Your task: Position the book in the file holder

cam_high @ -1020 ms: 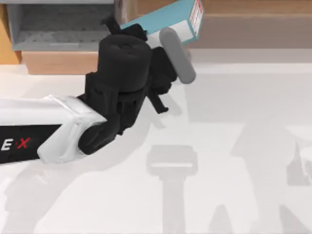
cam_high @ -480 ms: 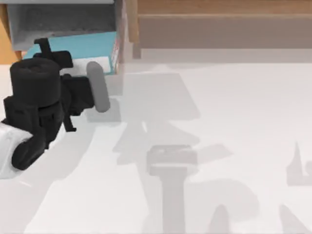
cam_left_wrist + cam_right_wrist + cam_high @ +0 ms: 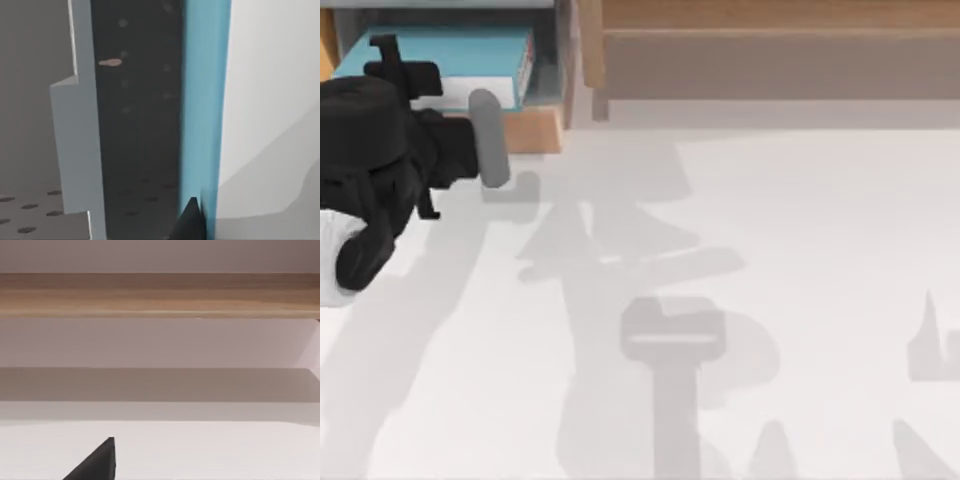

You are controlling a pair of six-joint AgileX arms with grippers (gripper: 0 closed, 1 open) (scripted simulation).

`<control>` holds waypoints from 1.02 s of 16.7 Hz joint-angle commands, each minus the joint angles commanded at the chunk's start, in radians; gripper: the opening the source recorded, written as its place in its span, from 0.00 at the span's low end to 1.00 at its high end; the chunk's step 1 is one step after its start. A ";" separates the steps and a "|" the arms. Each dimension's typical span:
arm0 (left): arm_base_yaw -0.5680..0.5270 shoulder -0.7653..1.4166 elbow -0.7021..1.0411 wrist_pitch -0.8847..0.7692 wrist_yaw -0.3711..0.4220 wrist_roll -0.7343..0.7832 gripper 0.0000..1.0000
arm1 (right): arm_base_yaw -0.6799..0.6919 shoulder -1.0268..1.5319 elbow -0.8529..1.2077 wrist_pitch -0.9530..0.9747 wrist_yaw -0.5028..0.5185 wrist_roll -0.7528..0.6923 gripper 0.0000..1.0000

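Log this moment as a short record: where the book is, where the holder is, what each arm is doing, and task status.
book: lying inside the file holder, spine label toward the right wall
file holder: top view's upper left corner, tan front lip visible
left gripper: at the book's edge, at the holder's front
right arm: parked, fingertip seen in its wrist view
status: book in holder, release not confirmed
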 joint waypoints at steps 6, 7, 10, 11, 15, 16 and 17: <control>-0.002 0.005 0.000 0.001 0.002 0.003 0.00 | 0.000 0.000 0.000 0.000 0.000 0.000 1.00; -0.002 0.006 0.003 0.002 0.004 0.004 0.00 | 0.000 0.000 0.000 0.000 0.000 0.000 1.00; 0.006 0.034 0.040 -0.001 0.010 0.005 0.00 | 0.000 0.000 0.000 0.000 0.000 0.000 1.00; 0.010 0.048 0.057 -0.002 0.012 0.006 0.00 | 0.000 0.000 0.000 0.000 0.000 0.000 1.00; 0.019 0.106 0.117 -0.009 0.020 0.007 0.00 | 0.000 0.000 0.000 0.000 0.000 0.000 1.00; 0.019 0.112 0.121 -0.010 0.022 0.007 0.00 | 0.000 0.000 0.000 0.000 0.000 0.000 1.00; 0.019 0.112 0.121 -0.010 0.022 0.007 0.00 | 0.000 0.000 0.000 0.000 0.000 0.000 1.00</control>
